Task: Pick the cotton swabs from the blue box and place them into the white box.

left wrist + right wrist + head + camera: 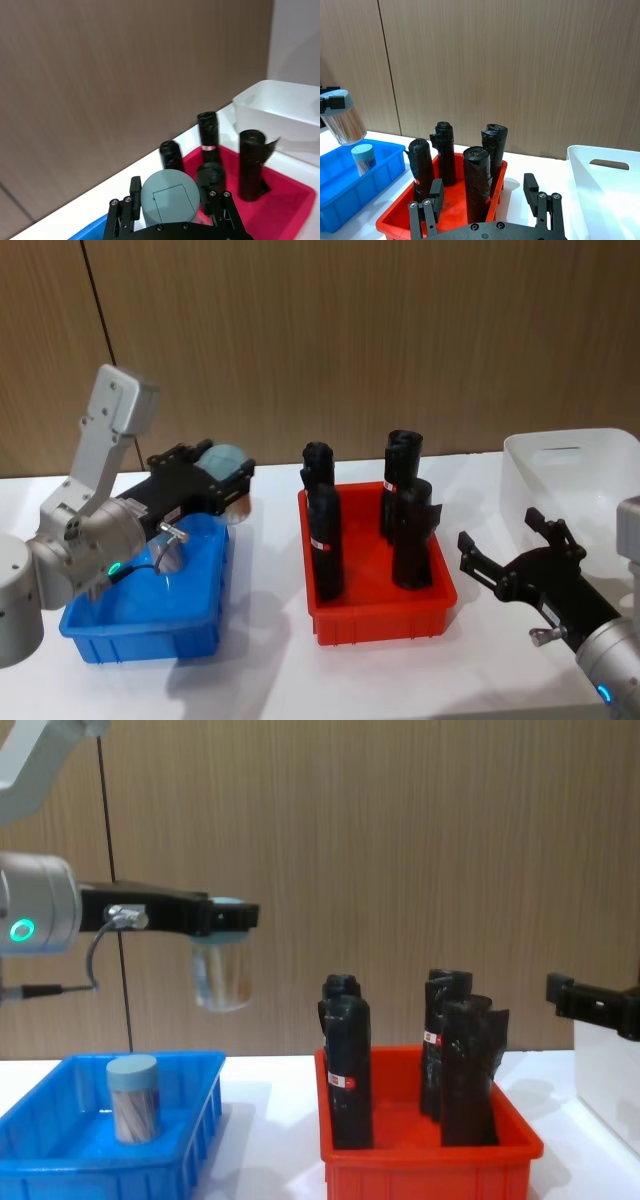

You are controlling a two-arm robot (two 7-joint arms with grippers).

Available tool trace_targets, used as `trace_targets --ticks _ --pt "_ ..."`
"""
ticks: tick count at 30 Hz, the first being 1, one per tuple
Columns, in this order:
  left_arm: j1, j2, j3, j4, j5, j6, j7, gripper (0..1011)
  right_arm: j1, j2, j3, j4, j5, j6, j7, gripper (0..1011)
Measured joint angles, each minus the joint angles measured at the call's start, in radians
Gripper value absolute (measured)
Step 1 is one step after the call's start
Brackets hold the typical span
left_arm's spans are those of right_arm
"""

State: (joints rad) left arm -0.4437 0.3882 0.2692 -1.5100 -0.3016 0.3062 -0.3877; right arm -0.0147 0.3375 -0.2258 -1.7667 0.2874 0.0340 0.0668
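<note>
Head view: your left tool [225,478] is clamped on the grey-blue lid of a clear cylindrical cotton swab jar [222,457], raised over the ribbed blue box [140,645]. Chest view: a second jar [133,1098] stands upright inside that box. Right wrist view: your right tool [483,192] has its fingers apart, near the smooth white box [620,200].

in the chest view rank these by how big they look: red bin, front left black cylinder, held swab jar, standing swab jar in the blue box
1. red bin
2. front left black cylinder
3. held swab jar, in the left end effector, and standing swab jar in the blue box: look about alike, so unranked
</note>
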Motion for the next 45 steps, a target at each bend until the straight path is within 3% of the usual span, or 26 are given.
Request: trace_targets --ticks 11,24,35,45 --pt "-0.062 -0.021 0.014 0.005 -0.018 0.066 -0.156 669 0.0 0.0 0.0 0.0 0.0 0.0 0.0 1001" --pt "-0.191 -0.098 0.05 0.105 -0.069 0.192 -0.331 669 0.0 0.0 0.0 0.0 0.0 0.0 0.0 1001" --pt "-0.274 -0.145 0.076 0.181 -0.068 0.254 -0.411 669 0.0 0.0 0.0 0.0 0.0 0.0 0.0 1001" --pt "-0.311 -0.165 0.088 0.214 -0.063 0.28 -0.445 669 0.0 0.0 0.0 0.0 0.0 0.0 0.0 1001"
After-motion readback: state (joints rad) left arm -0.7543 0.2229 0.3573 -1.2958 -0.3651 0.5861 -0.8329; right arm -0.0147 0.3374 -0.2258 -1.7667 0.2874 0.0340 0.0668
